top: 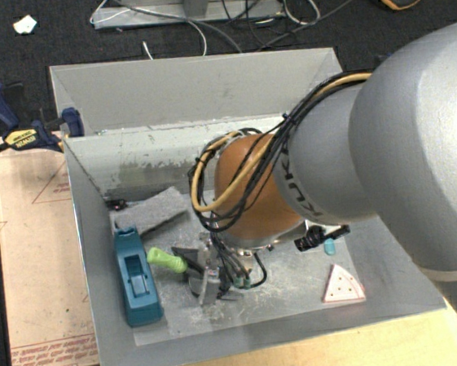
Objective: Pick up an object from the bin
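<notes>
Dark flooring lies behind the grey metal bin (270,333), whose floor is scuffed and dusted with pale grit.

Lettering: the arm's silver casing carries dark lettering (287,181) running down it. It is partly covered by cables and appears to read "KUKA". No writing can be read on any item in the bin.

Gripper (213,285): low on the bin floor, below the orange wrist cover (247,205) and looped yellow and black cables (200,185). Whether it is spread or closed cannot be told.

Nearest item: a green-handled tool (165,261) lies just beside the gripper on the view's left, with its dark end towards it. Contact cannot be confirmed.

Other contents:
- Beyond the tool, a blue tape-dispenser-shaped piece (136,279) lies lengthwise along the left wall.
- A grey foam block (153,209) lies up and left of the gripper, near the back wall.
- A small black part with a teal tip (323,239) is to the gripper's right.
- A white triangular piece with red dots (343,285) lies well apart on the same side.

Clearance: bare floor lies between the gripper and the front wall, and between the gripper and the triangle.
</notes>
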`<state>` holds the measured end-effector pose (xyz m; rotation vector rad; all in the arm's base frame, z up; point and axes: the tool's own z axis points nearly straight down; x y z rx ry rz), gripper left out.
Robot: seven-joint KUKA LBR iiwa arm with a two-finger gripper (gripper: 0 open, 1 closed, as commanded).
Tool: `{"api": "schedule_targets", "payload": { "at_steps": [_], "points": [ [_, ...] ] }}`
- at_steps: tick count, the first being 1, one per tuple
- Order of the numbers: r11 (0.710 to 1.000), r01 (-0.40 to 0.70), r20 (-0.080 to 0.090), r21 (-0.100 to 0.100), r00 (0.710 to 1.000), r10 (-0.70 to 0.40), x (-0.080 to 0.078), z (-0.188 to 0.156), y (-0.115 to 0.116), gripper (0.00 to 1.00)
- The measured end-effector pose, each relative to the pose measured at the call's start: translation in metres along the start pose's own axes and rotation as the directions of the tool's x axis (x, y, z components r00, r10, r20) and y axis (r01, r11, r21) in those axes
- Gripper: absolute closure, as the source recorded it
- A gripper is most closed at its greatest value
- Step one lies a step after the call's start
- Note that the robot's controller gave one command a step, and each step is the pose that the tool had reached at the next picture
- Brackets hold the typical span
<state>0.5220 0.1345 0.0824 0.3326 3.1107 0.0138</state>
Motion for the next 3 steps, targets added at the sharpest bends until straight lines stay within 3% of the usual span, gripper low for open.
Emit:
{"api": "schedule_targets", "payload": {
  "at_steps": [1,2,3],
  "points": [
    [1.000,0.000,0.002,-0.002,1.000,0.000,0.000,-0.010,0.001,1.00],
    [1.000,-0.001,-0.004,0.000,1.000,0.001,0.001,-0.040,0.001,1.00],
    [1.000,-0.001,0.002,-0.003,1.000,0.001,-0.001,-0.068,0.002,1.00]
  ]
}}
